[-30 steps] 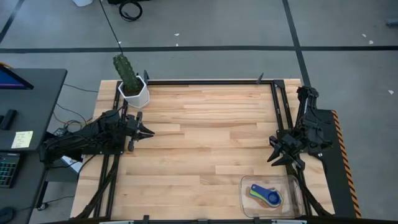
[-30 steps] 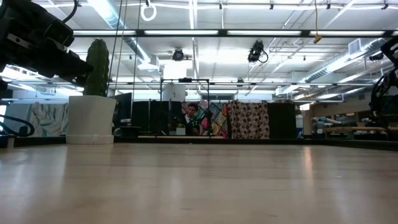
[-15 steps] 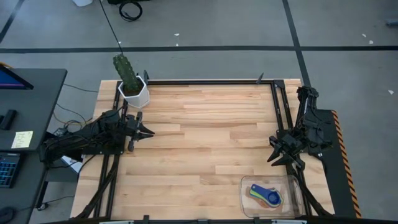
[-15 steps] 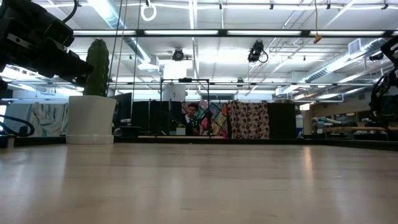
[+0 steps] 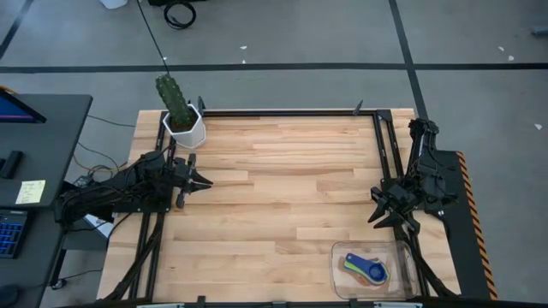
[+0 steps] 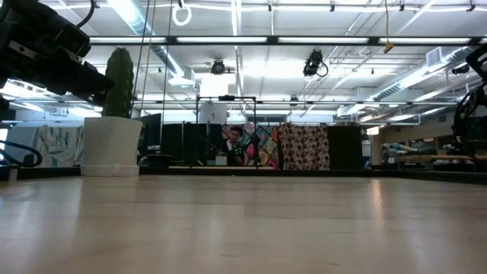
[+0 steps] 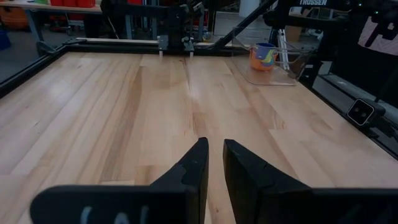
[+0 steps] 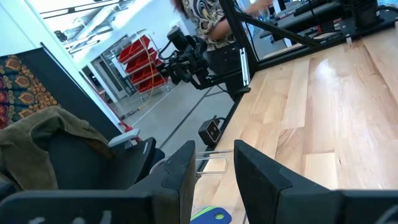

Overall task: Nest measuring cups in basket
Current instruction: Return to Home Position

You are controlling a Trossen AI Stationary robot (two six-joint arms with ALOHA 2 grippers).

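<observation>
The clear basket [image 5: 402,253] sits on the table at its near right corner. The measuring cups [image 5: 366,268] lie stacked inside it, with light blue, dark blue and green showing. From the left wrist view the stack [image 7: 263,56] looks orange and blue inside the basket [image 7: 287,70], far across the table. The right wrist view shows only a blue and green sliver of the cups [image 8: 210,216]. My left gripper [image 5: 204,181] hovers at the table's left side, open by a narrow gap [image 7: 214,152]. My right gripper [image 5: 378,215] hangs just beyond the basket's far edge, open [image 8: 214,155]. Neither holds anything.
A white pot with a green cactus [image 5: 183,125] stands at the far left corner, also in the low view [image 6: 111,144]. Black frame rails [image 5: 282,111] run along the table's edges. Bare wood [image 5: 282,188] lies between the two arms.
</observation>
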